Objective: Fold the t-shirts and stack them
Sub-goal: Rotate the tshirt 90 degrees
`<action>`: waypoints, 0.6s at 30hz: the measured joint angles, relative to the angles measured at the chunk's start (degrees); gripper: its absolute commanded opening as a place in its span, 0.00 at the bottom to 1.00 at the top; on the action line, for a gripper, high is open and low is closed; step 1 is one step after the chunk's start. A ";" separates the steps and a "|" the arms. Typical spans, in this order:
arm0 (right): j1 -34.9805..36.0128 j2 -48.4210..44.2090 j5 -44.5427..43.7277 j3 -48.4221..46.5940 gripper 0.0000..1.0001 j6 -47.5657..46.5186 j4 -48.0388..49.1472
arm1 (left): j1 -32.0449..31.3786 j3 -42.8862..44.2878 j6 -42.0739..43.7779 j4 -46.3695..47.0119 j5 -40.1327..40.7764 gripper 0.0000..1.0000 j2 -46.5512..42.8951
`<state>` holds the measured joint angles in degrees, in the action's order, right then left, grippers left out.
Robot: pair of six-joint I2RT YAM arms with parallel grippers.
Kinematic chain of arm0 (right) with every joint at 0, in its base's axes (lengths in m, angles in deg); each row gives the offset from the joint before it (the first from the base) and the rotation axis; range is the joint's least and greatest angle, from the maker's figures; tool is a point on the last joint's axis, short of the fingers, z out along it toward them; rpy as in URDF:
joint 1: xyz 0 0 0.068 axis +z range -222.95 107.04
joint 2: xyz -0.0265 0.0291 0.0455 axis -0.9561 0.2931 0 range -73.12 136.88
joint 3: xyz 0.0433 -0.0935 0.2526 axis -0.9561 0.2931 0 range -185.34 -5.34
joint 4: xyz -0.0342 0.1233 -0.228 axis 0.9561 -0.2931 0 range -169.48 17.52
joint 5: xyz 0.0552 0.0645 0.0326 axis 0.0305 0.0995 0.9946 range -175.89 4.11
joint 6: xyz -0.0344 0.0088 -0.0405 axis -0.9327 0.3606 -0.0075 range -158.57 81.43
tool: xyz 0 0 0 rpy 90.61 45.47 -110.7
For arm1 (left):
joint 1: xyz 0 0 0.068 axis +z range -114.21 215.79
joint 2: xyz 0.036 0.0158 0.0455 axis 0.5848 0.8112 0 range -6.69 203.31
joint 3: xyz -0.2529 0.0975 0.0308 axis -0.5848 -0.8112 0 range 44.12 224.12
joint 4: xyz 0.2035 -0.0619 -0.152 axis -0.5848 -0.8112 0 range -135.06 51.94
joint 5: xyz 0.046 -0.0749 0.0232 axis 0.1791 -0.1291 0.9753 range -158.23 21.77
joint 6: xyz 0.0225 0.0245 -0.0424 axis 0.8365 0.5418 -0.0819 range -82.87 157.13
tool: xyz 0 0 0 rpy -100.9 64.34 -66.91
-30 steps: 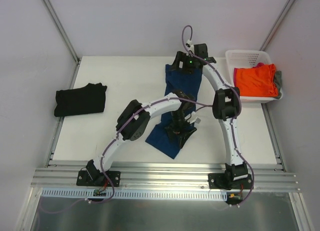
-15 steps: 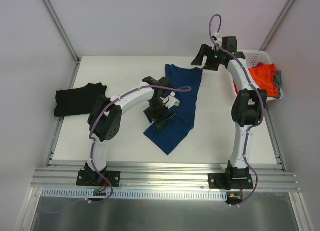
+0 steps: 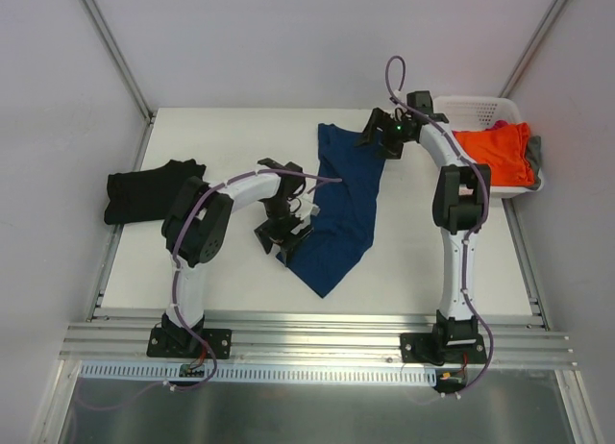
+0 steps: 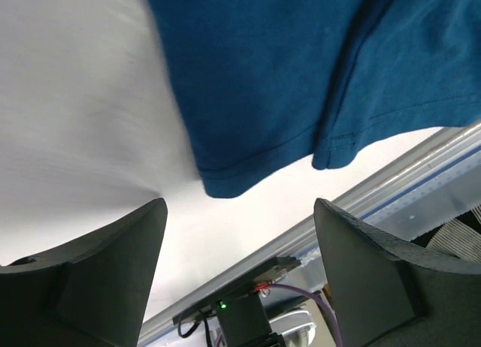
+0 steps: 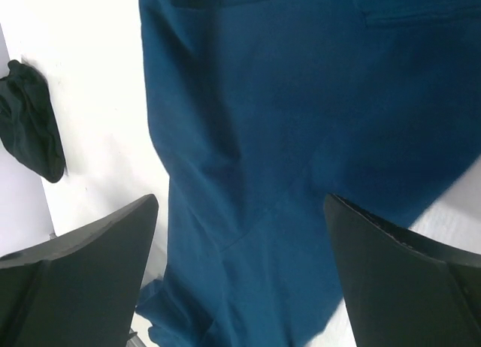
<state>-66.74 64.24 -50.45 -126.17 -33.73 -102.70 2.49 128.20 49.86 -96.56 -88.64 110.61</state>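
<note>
Right now the left gripper (image 3: 282, 234) stands w/ its dark jaws spread wide and nothing btw them. In the left wrist view bare tabletop shows in the gap. The stitched hem of the navy blue cloth t-shirt (image 3: 346, 189) lies just beyond the fingertips (image 4: 128, 249). From above, that gripper sits at the shirt's left edge, near its lower end; contact w/ the cloth can't be told. The left part of that wrist pic is blurred.

The right gripper (image 3: 377, 136) is also spread wide, pinching nothing. It's by the upper right edge of the navy shirt, at the far end. Its wrist cam looks down on blue cloth filling the gap btw the fingers; can't tell if it touches.

The navy shirt lies mid-table as a long narrow strip, far end squared off, near end slanting to a point. Its hem shows two overlapped layers in the left wrist view.

A plain black cloth t-shirt (image 3: 154, 190) lies folded, a bit rumpled, at the left edge of the white flat table (image 3: 221, 136), well apart from the navy one. An orange cloth t-shirt (image 3: 490, 151) fills the white plastic lattice basket (image 3: 471, 108) at the far right corner, w/ pink cloth (image 3: 502, 126) and grey cloth (image 3: 534, 156) showing at its edges.

An aluminium rail (image 3: 317, 333) runs along the near edge. A small circuit board (image 4: 225, 309) w/ a green light sits below it; any marking is too small to read.
</note>
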 measured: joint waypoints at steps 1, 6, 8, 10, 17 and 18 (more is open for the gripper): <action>0.22 0.96 0.13 -0.72 0.97 0.37 0.26 | -0.09 -0.37 -0.02 0.00 -0.57 0.71 0.00; 2.08 4.44 0.61 -3.89 0.97 1.92 1.53 | -0.13 -0.66 0.02 0.26 -4.72 0.50 0.35; 2.91 4.98 0.63 -4.57 0.97 2.27 1.79 | -0.13 -0.66 -0.02 0.31 -6.21 0.36 0.98; 3.67 5.44 0.70 -5.18 0.97 2.54 2.03 | -0.13 -0.63 -0.15 0.31 -7.76 0.29 2.19; 5.44 8.70 0.42 -9.51 0.97 2.86 3.02 | -0.13 -0.94 -0.15 0.24 -10.05 0.00 3.89; 5.46 9.29 0.15 -10.12 0.97 2.91 3.02 | -0.13 -1.33 -0.15 0.26 -10.49 0.00 3.74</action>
<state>-61.27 73.53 -50.29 -136.29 -30.82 -99.68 2.36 126.86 49.70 -96.30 -99.13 114.34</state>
